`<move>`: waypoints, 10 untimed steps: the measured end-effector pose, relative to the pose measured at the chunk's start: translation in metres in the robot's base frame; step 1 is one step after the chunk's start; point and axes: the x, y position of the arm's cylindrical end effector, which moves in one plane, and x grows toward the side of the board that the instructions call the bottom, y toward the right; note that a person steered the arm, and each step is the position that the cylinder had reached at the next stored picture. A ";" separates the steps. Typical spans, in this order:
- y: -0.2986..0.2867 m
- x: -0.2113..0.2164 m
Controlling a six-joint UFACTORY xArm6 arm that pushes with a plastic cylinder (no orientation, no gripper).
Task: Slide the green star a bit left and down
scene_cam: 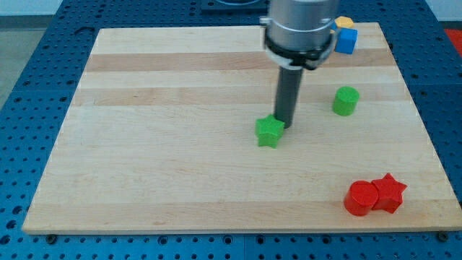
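You see my tip (284, 124) touching the green star (270, 132) at the star's 1 o'clock edge, near the middle of the wooden surface (166, 144); the arm carries no gripper, only the rod. From the star, the green cylinder (346, 100) sits at 2 o'clock, the blue cube (347, 40) and a partly hidden yellow block (343, 23) lie toward 1 o'clock, and the red cylinder (360, 198) touches the red star (389, 191) at 4 o'clock.

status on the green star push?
Done: my tip is set at the green star's upper-right edge, the right side for pushing left and down. In hand: contact looks made or nearly. Left: the slide itself; one frame can't show any travel yet.
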 end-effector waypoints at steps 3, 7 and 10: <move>-0.042 -0.017; -0.006 0.042; -0.005 0.097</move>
